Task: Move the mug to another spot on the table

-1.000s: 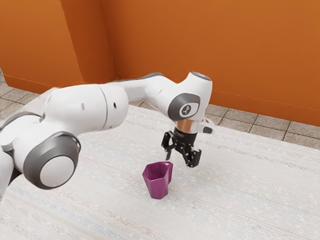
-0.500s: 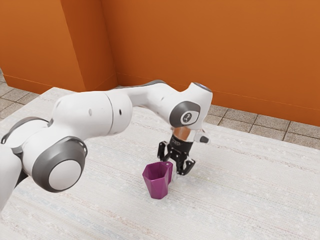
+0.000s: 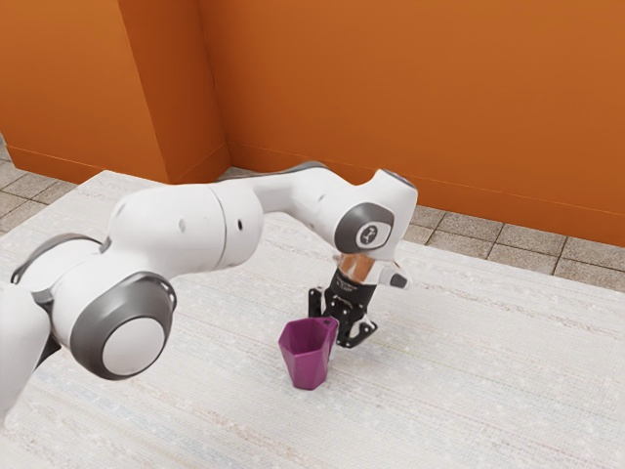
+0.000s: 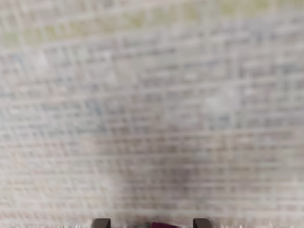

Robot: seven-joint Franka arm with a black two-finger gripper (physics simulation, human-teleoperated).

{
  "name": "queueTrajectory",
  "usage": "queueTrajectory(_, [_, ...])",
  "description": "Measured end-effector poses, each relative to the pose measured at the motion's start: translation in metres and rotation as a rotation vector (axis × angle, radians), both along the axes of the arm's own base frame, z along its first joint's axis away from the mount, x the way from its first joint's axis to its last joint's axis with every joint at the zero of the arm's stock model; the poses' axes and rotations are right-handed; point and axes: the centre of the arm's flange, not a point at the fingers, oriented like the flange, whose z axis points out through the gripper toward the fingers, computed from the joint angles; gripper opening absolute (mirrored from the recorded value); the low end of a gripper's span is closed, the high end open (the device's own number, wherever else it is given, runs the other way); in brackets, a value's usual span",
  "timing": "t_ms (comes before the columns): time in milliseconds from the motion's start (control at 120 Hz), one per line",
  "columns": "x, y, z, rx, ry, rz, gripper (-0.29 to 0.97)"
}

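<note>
A purple faceted mug (image 3: 309, 353) stands upright on the pale woven table top (image 3: 469, 371). My black gripper (image 3: 340, 328) hangs right at the mug's handle, on the exterior view's right side of the mug, fingers spread and open, straddling the handle. In the wrist view a sliver of the purple mug (image 4: 164, 225) shows between two dark fingertips (image 4: 100, 223), with the table cloth beyond it.
An orange wall (image 3: 410, 88) with a jutting corner rises behind the table. A tiled floor strip (image 3: 527, 244) runs along the wall. My white arm (image 3: 195, 234) spans the exterior view's left half over the table.
My hand has come down and shifted slightly toward the exterior view's left, from above and beside the mug to its handle. The mug has stayed put.
</note>
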Motion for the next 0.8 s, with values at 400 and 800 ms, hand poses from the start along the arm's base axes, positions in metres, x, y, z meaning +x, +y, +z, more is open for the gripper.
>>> queueTrajectory(400, [-0.006,0.009,0.000,-0.011,0.082,0.015,0.07])
queueTrajectory(800, [0.021,0.107,0.010,-0.051,0.120,0.148,0.02])
